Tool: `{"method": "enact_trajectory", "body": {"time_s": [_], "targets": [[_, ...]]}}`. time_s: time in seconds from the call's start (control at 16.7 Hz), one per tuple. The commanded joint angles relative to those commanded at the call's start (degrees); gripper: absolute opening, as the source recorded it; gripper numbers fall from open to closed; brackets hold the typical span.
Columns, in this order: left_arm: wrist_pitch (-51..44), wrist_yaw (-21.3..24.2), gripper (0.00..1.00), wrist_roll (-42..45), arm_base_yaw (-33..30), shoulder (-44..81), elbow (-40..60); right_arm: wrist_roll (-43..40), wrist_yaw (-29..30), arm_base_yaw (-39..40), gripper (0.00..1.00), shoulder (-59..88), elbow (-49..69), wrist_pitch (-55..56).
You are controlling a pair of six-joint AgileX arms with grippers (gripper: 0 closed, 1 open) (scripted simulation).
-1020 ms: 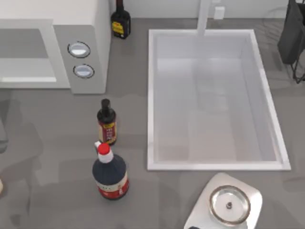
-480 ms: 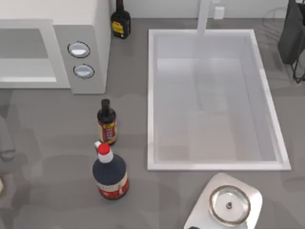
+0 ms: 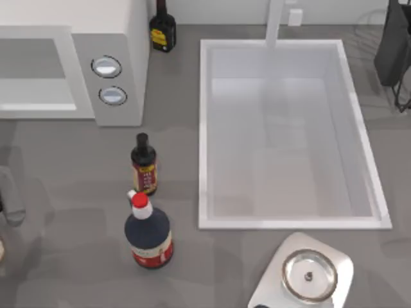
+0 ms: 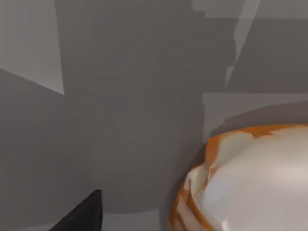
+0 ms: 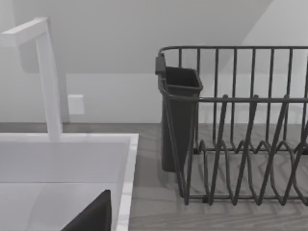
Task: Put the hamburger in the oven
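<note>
Left gripper (image 3: 8, 208) sits in front of the oven (image 3: 70, 61), at the table's left edge; finger state can't be told. The hamburger (image 4: 250, 180) looms right beside its dark fingertip (image 4: 82, 214). Right arm (image 3: 393, 45) parked beyond the sink (image 3: 205, 128).

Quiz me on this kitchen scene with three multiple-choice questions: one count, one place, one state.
1. How many silver knobs are on the oven?
A one
B two
C four

2. Where is the red-capped bottle?
A on the oven
B on the counter, left of the sink
C in a dish rack

3. How is the middle bottle of the three posed?
A upright
B on its side
C upside down

Answers:
1. B, two round knobs sit on the grey panel.
2. B, it stands on the grey counter beside the sink's left rim.
3. A, its cap is on top, above the label.
</note>
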Motion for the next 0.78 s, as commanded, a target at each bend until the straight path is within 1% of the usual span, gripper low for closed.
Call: {"method": "enact_trajectory", "body": {"time_s": [0.06,0.78], "targets": [[0.0,0.0,1.00,0.0,0.0,0.0,0.0,0.0,0.0,0.0,1.00,0.0,0.0,0.0],[0.0,0.0,0.10,0.0,0.0,0.0,0.0,0.0,0.0,0.0,1.00,0.0,0.0,0.0]]}}
